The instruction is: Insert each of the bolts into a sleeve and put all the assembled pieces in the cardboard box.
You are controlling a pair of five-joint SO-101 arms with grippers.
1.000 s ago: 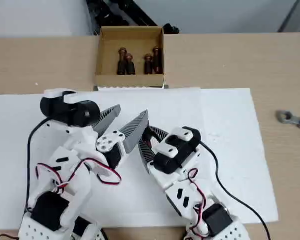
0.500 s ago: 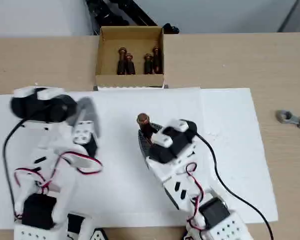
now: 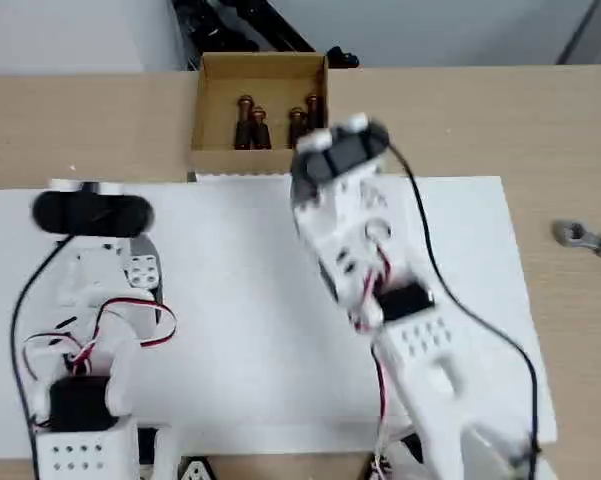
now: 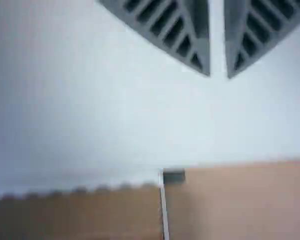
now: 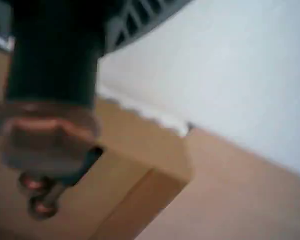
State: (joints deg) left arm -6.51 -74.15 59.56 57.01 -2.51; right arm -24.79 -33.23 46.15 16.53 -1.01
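The open cardboard box [image 3: 260, 160] stands at the far edge of the white sheet [image 3: 230, 320], with several assembled bolt-and-sleeve pieces [image 3: 252, 122] upright inside. My right arm [image 3: 340, 165] stretches out to the box's near right corner. In the right wrist view, my right gripper [image 5: 65, 20] is shut on a black sleeve [image 5: 52, 60] with a bronze bolt head [image 5: 47, 142] at its end, hanging over the box's corner [image 5: 145, 192]. My left arm [image 3: 90, 215] sits back at the left. My left gripper [image 4: 218, 75] hangs over the bare sheet, its jaws almost together, nothing between them.
A small metal tool [image 3: 585, 238] lies on the wooden table far right. Black gear [image 3: 230, 25] sits behind the box. The white sheet's far edge [image 4: 90, 187] meets the table [image 4: 229, 200] in front of my left gripper.
My right arm carried the assembled piece from the sheet's middle out to the box. My left arm drew back to the left, away from the right gripper.
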